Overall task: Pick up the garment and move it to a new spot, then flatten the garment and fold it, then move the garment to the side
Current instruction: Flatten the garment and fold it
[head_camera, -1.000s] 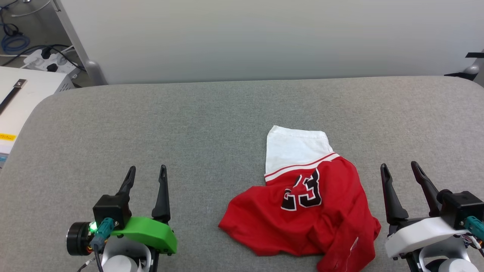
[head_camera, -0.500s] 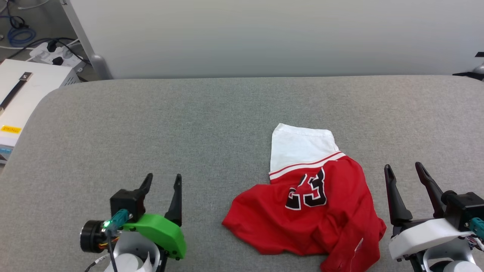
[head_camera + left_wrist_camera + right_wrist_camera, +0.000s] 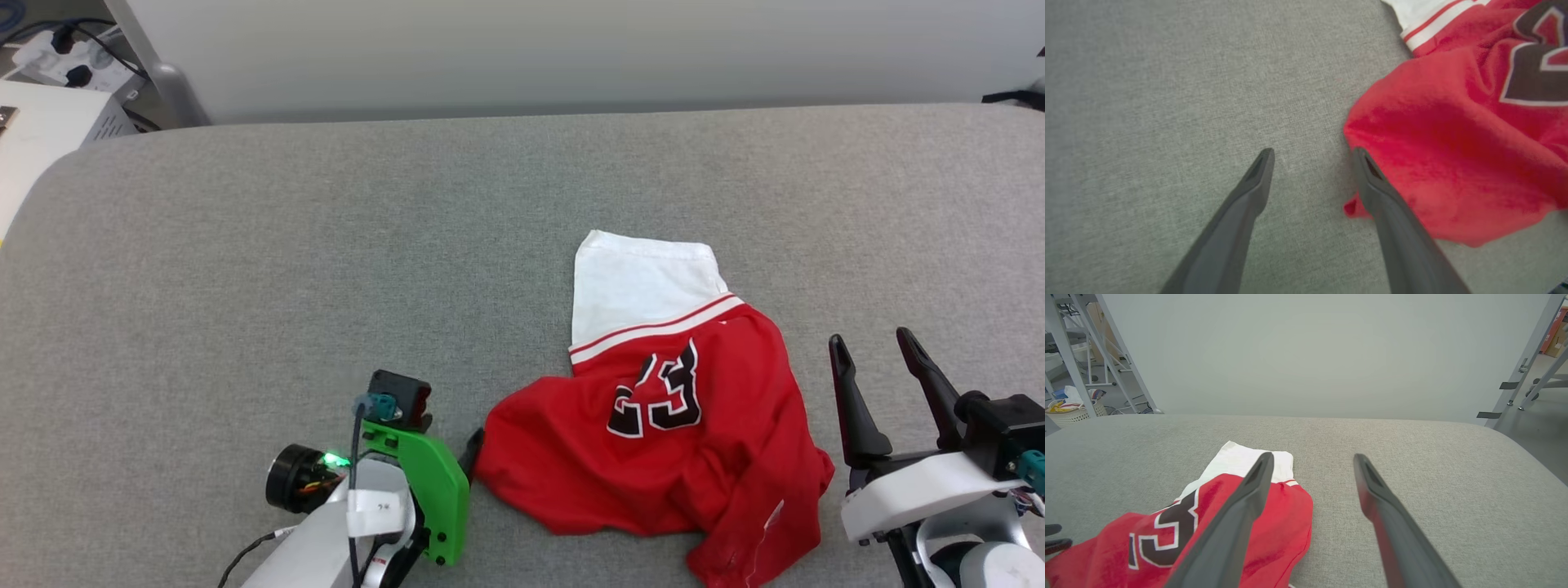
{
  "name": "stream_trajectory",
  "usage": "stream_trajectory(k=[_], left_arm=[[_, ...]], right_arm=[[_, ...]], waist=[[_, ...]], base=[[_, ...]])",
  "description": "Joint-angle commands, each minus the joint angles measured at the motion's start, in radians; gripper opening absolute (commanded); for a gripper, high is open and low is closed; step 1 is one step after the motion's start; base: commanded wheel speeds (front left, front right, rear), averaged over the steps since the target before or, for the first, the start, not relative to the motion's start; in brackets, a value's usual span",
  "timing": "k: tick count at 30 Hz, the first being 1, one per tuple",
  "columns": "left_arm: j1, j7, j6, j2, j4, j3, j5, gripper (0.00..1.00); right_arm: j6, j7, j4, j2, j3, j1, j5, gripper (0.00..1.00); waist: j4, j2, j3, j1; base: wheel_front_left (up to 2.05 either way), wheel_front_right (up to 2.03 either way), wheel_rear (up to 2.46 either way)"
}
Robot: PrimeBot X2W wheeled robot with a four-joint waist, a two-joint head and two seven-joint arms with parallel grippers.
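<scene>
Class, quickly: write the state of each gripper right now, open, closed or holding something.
Left gripper: open, holding nothing, one finger at the edge of the crumpled red and white jersey T-shirt.
Right gripper: open, holding nothing.

L end effector [image 3: 1312,153] is tipped steeply down at the L edge of the garment [image 3: 653,441], fingers spread wide w/ nothing between them. One finger [image 3: 1392,228] crosses the red hem corner (contact or just over it, can't tell) and the other is just beside, on the side away from the cloth; the green wrist mount [image 3: 437,490] and pale forearm [image 3: 326,547] run back from there, near-L of the garment. R end effector [image 3: 869,339] sits just off the garment's R edge, apart from the cloth, fingers wide apart & empty, pointing away from the robot, w/ the white wrist mount [image 3: 914,494] behind them.
</scene>
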Motion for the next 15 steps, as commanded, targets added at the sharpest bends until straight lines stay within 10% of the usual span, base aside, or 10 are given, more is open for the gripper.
stream_trajectory(k=[1,10,15], left_arm=[[-0.023,0.024,-0.018,-0.004,0.020,-0.015,-0.002,1.00],[-0.055,0.182,-0.129,-0.019,0.105,-0.163,0.025,1.00],[-0.068,0.226,-0.163,-0.021,0.122,-0.227,0.046,0.17]], right_arm=[[-0.001,-0.008,0.003,-0.005,0.001,-0.020,0.007,1.00],[-0.001,-0.020,0.024,-0.002,0.004,-0.038,0.013,1.00],[-0.001,-0.025,0.034,0.000,0.004,-0.046,0.016,1.00]], waist=[[-0.018,0.0000,0.025,0.0000],[-0.031,0.0000,0.045,0.0000],[-0.030,0.0000,0.047,0.0000]], base=[[0.00,0.00,0.00],[0.00,0.00,0.00],[0.00,0.00,0.00]])
